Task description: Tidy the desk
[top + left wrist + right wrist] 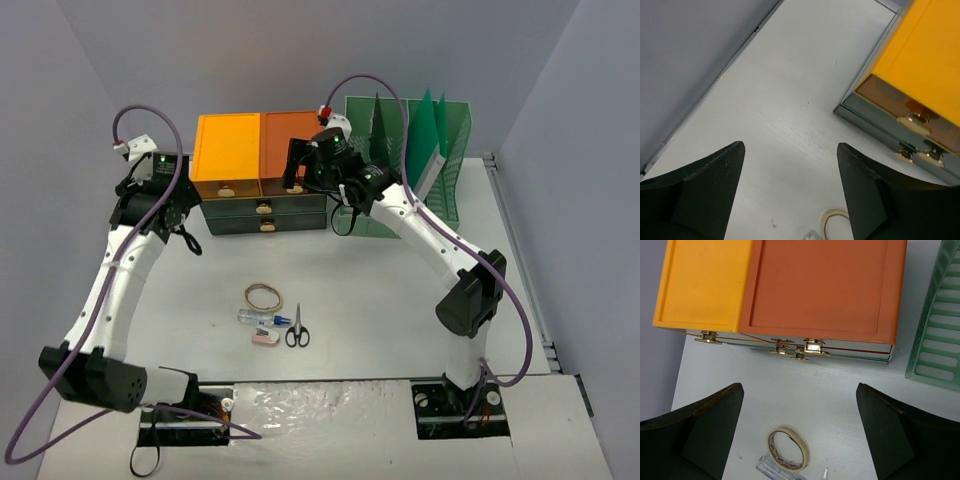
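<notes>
The desk [380, 300] is a broad off-white tabletop. At its middle lie a roll of tape [264, 296], a clear bottle with a blue part [263, 319], black-handled scissors [297, 328] and a small pink and white item [265, 339]. My left gripper [790, 146] hangs open over bare desk [790, 90], left of the drawer unit [920, 75], with the tape roll [835, 220] at the frame's lower edge. My right gripper [799, 386] is open above the desk [840, 390] in front of the drawers, and the tape roll [787, 449] lies below it. Neither holds anything.
A drawer unit [260, 150] with a yellow and an orange top and brass knobs [812, 346] stands at the back. A green slotted file rack [420, 160] stands to its right. Grey walls close in the left, back and right sides.
</notes>
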Tool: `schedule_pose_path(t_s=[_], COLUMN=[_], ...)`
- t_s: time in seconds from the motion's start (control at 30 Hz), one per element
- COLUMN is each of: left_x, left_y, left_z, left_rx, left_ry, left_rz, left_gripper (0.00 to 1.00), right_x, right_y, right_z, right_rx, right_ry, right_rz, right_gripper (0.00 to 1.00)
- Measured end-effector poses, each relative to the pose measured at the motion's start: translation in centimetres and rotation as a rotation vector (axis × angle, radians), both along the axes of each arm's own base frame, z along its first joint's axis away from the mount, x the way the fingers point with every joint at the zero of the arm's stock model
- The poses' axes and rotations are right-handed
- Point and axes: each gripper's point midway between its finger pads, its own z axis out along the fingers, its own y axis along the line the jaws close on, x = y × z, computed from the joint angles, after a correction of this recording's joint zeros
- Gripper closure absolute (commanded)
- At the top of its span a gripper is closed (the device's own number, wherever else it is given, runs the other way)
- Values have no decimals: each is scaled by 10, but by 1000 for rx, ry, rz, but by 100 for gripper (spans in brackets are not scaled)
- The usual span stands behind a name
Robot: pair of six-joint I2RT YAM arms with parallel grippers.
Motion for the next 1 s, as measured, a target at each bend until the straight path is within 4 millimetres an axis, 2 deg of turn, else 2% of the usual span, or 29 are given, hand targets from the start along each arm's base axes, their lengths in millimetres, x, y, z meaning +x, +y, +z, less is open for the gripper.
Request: schedule_pose_path(t_s=[0.17,0.27,0.33,0.43,0.57,0.7,0.87,1.0], left_x=[61,87,103,115,135,153,180,200], left_y=[-5,-11,-12,-7,-2,-8,-14,-8], left_z=[-28,-42,-43,-34,-16,-10,-19,-45], left_rx=[-96,-150,-182,-215,-249,-291,-368,-448], left_ry=[34,62,52,19,-56,-97,-111,-98], left_rz=[-27,-61,-79,-86,-104,-153,-214,-237], left_gripper=[30,30,30,30,30,30,30,30], right_x=[-6,-13,-18,-23,-20,-19,-18,-18], right_y=[-1,1,5,9,18,18,19,21], right_z=[-10,-18,-20,-17,-3,-1,-7,-14], right_rx=[-41,-81,-108,-129,-122,-123,-131,-143], right_ry=[17,21,13,-3,-39,-45,-36,-27], right_rz=[14,30,46,65,82,81,83,88], right_gripper=[8,7,7,7,7,7,7,8])
